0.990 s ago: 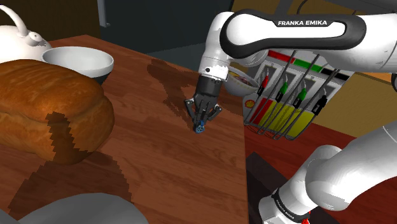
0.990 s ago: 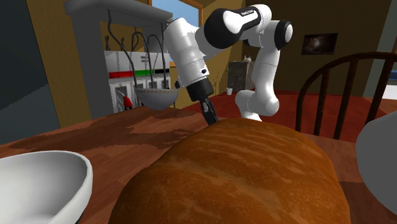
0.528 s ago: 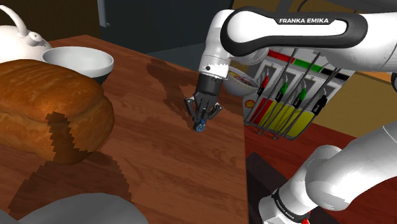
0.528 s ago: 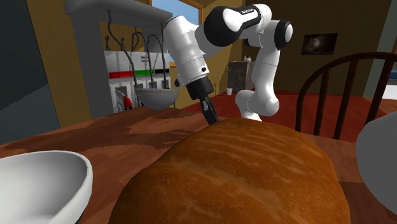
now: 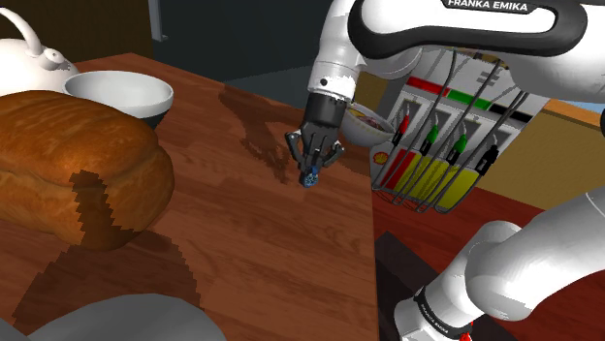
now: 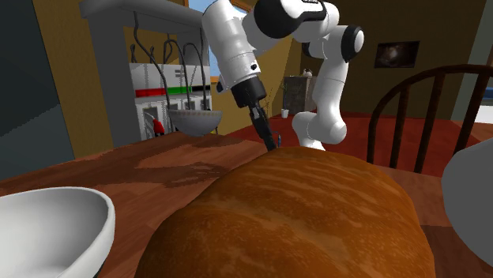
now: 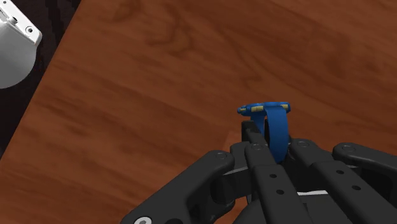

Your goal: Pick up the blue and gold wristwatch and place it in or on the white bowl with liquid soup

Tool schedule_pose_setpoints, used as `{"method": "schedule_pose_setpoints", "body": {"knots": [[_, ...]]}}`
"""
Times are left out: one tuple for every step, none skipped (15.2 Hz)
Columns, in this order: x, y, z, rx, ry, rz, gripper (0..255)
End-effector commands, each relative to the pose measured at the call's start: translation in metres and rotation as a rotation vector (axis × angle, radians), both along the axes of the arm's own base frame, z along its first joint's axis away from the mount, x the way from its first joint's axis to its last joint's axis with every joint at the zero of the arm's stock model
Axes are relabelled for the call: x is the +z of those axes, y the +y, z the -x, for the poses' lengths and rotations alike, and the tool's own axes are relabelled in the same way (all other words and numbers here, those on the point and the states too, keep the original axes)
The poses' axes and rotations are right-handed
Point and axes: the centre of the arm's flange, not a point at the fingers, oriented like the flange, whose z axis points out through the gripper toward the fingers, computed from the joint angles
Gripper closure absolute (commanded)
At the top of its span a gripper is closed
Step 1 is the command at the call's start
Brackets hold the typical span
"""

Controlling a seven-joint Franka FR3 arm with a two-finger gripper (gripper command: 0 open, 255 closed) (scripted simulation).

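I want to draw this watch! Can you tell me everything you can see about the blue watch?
The wristwatch is small and bright blue, with little gold bits on its flat round case. Its blue strap loops back from the case and is pinched by the black gripper, shut on it. The case sticks out past the fingertips, toward the brown wooden table. It seems to hang just above the table, touching nothing else.

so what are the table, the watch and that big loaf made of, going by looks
Table: reddish-brown wood, by its grain streaks, with a mild sheen. Wristwatch: smooth matte blue strap, possibly rubber or plastic, with small gold bits that could be metal. Loaf: baked bread, by its browned, domed crust.
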Motion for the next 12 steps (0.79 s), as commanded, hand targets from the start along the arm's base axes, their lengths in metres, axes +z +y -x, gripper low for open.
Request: {"method": "schedule_pose_setpoints", "body": {"knots": [[0.011,-0.001,-0.001,0.000,0.000,0.000,255],[0.016,-0.001,-0.001,0.000,0.000,0.000,255],[0.022,-0.001,-0.001,0.000,0.000,0.000,255],[0.027,-0.001,-0.001,0.000,0.000,0.000,255],[0.032,-0.001,-0.001,0.000,0.000,0.000,255],[0.037,-0.001,-0.001,0.000,0.000,0.000,255],[0.043,-0.001,-0.001,0.000,0.000,0.000,255],[0.048,-0.001,-0.001,0.000,0.000,0.000,255],[0.053,-0.001,-0.001,0.000,0.000,0.000,255],[0.059,-0.001,-0.001,0.000,0.000,0.000,255],[0.064,-0.001,-0.001,0.000,0.000,0.000,255],[0.069,-0.001,-0.001,0.000,0.000,0.000,255]]}}
